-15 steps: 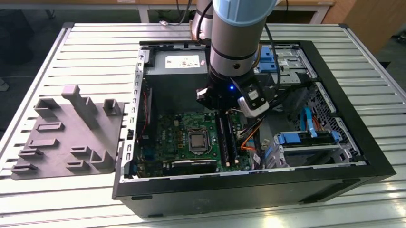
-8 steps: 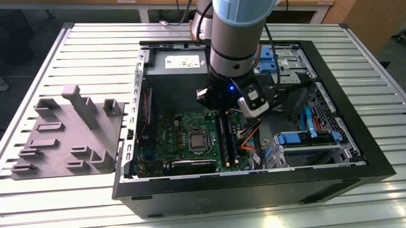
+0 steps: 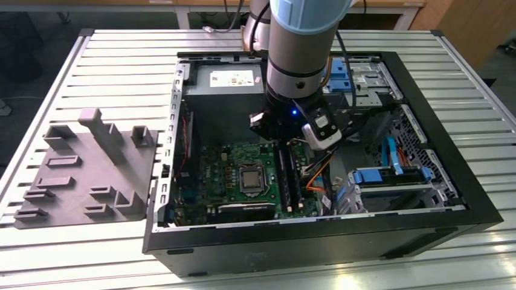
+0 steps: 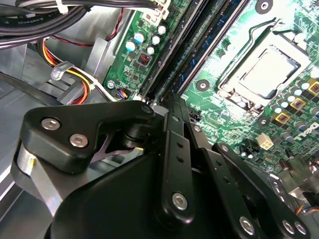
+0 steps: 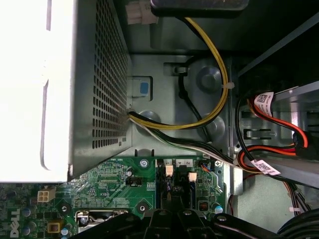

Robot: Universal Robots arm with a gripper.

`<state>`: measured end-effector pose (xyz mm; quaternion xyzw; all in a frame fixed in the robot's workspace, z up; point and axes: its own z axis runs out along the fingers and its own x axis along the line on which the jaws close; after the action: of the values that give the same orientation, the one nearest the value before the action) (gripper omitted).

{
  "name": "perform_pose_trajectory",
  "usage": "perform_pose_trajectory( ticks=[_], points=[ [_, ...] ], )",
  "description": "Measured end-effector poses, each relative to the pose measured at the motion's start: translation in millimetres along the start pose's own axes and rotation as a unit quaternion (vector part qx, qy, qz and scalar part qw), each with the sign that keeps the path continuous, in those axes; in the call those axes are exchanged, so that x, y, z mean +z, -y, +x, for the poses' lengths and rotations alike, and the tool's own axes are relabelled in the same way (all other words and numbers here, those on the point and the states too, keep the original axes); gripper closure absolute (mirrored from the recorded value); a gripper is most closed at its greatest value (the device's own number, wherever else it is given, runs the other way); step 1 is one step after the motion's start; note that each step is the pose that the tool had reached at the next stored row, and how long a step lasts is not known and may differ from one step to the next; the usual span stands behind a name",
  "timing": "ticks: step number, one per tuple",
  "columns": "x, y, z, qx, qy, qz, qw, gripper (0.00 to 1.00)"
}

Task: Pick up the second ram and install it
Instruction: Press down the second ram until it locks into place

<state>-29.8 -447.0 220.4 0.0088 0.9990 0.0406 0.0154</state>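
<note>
Daylight is falling across a ribbed aluminium table (image 3: pixel 105 66) on which an open desktop computer case (image 3: pixel 322 241) is lying on its side. Beyond the table's far edge, wooden furniture (image 3: pixel 451 18) and a dark floor are showing. To the exterior view's left of the case, a grey moulded fixture plate (image 3: pixel 84 169) with upright tabs is resting on the slats.

Inside the case, the green motherboard (image 3: pixel 234 175) is facing up, with the silver processor socket (image 3: pixel 252 179) near its middle. The silver power supply (image 3: pixel 229 78) is sitting at the far end, and blue drive brackets (image 3: pixel 379 176) are lining the exterior view's right side. Orange and yellow cables (image 3: pixel 318 175) are trailing between the board and the drives.

The grey and blue robot arm (image 3: pixel 298 54) is reaching straight down into the case. Its black gripper (image 4: pixel 169 112) is hovering just above the long memory slots (image 4: pixel 199 45), which are running beside the processor socket. In the second wrist view, the black linkages are drawn in towards a narrow point over the slots, but whether the fingers are pinching anything cannot be told. A thin dark stick (image 3: pixel 284 175), which may be the second ram, is standing in the slot area directly below the gripper in the exterior view; whether it is seated or held cannot be told.

In the first wrist view, the perforated wall of the power supply and a yellow cable loop (image 5: pixel 214 84) are visible above the board's edge.
</note>
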Motion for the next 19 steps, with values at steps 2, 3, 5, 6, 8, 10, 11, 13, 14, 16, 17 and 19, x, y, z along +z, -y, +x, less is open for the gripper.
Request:
perform_pose_trajectory(
  ticks=[2, 3, 5, 6, 8, 10, 11, 13, 14, 16, 17, 19],
  points=[
    [0.6, 0.1, 0.0, 0.000, -0.0001, 0.0002, 1.0000, 0.89],
    [0.7, 0.1, 0.0, 0.000, -0.0001, 0.0003, 1.0000, 0.89],
    [0.9, 0.1, 0.0, 0.000, -0.0001, 0.0002, 1.0000, 0.89],
    [1.0, 0.1, 0.0, 0.000, 0.0000, 0.0001, 1.0000, 0.89],
    [1.0, 0.1, 0.0, 0.000, 0.0000, 0.0001, 1.0000, 0.89],
    [1.6, 0.1, 0.1, 0.000, 0.0000, 0.0000, 1.0000, 0.89],
    [1.9, 0.2, 0.1, 0.000, 0.0000, 0.0000, 1.0000, 0.89],
    [2.3, 0.2, 0.1, 0.000, -0.0001, 0.0002, 1.0000, 0.89],
    [2.6, 0.2, 0.1, 0.000, -0.0001, 0.0001, 1.0000, 0.89],
    [2.9, 0.2, 0.1, 0.000, -0.0001, 0.0001, 1.0000, 0.89],
    [3.0, 0.3, 0.1, 0.000, -0.0001, 0.0001, 1.0000, 0.89],
    [3.9, 0.3, 0.1, 0.000, -0.0001, 0.0001, 1.0000, 0.89]
  ],
)
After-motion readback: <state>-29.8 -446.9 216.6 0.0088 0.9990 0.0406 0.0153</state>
